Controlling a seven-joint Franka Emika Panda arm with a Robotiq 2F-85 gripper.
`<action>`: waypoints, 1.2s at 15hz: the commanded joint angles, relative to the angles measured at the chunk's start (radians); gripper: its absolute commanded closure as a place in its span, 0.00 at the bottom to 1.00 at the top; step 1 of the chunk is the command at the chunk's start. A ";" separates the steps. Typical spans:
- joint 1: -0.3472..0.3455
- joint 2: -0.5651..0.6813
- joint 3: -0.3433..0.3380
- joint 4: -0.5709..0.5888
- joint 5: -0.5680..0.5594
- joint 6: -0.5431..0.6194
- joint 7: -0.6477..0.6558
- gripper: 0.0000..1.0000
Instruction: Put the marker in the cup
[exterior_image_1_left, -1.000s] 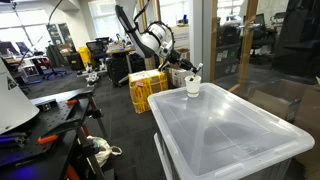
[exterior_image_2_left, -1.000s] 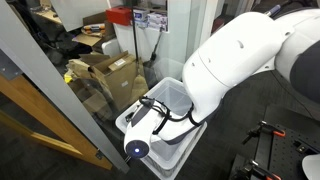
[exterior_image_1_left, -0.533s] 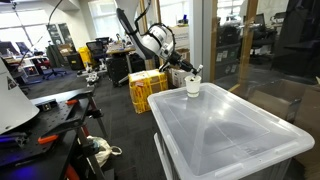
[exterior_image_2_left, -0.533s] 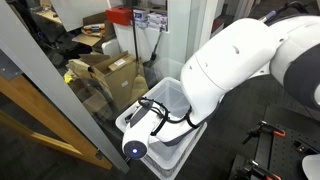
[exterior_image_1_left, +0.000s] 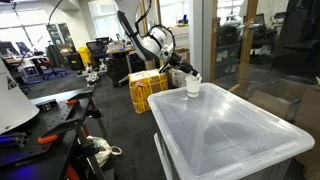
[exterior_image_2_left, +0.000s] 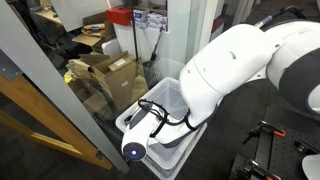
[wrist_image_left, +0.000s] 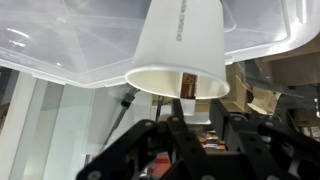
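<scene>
The white paper cup (exterior_image_1_left: 192, 88) stands upright on the far corner of the translucent bin's lid (exterior_image_1_left: 235, 130). The wrist view is upside down, so the cup (wrist_image_left: 185, 45) hangs from the top with its rolled rim facing me. The reddish-brown marker (wrist_image_left: 187, 86) leans against the inner wall of the cup, with its end above the rim. My gripper (exterior_image_1_left: 186, 71) hovers just above the cup. Its fingers (wrist_image_left: 205, 122) are apart with the marker's light end between them. In an exterior view the robot arm (exterior_image_2_left: 235, 70) hides the cup and marker.
The translucent bin (exterior_image_2_left: 168, 98) stands beside a glass partition (exterior_image_1_left: 205, 40). Yellow crates (exterior_image_1_left: 147, 88) stand on the floor behind it. Cardboard boxes (exterior_image_2_left: 110, 70) lie beyond the glass. A workbench with tools (exterior_image_1_left: 40, 120) is at the side.
The marker's light end stood up above the cup rim between my fingers before. Now it still shows above it.
</scene>
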 joint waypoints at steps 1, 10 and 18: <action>0.015 0.008 -0.012 0.025 0.033 -0.021 -0.029 0.32; -0.004 -0.056 -0.021 -0.043 0.071 -0.008 0.005 0.00; -0.019 -0.188 -0.039 -0.175 0.078 -0.001 0.094 0.00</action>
